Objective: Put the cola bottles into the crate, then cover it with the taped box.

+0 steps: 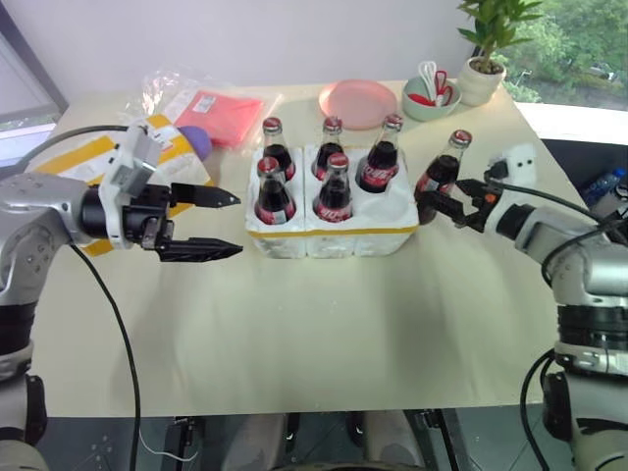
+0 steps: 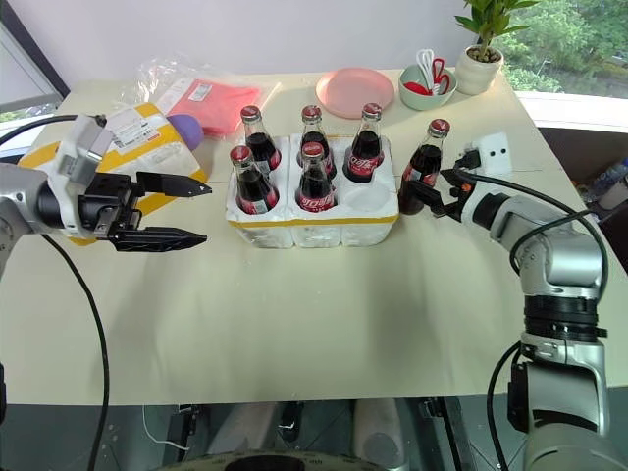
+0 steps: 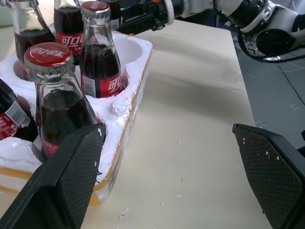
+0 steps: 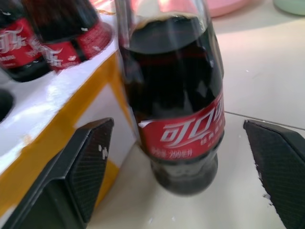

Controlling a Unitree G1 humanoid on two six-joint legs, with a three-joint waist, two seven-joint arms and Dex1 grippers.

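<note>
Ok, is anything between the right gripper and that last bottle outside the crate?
Nothing visible. The right gripper is open, its fingers on either side of the last bottle, which stands on the table beside the crate. One well is still empty.

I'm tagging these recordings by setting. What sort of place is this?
Probably an office or lab room set up for a tabletop test: a plain table by a window with trees outside, a potted plant at its corner, and household props such as a pink plate.
</note>
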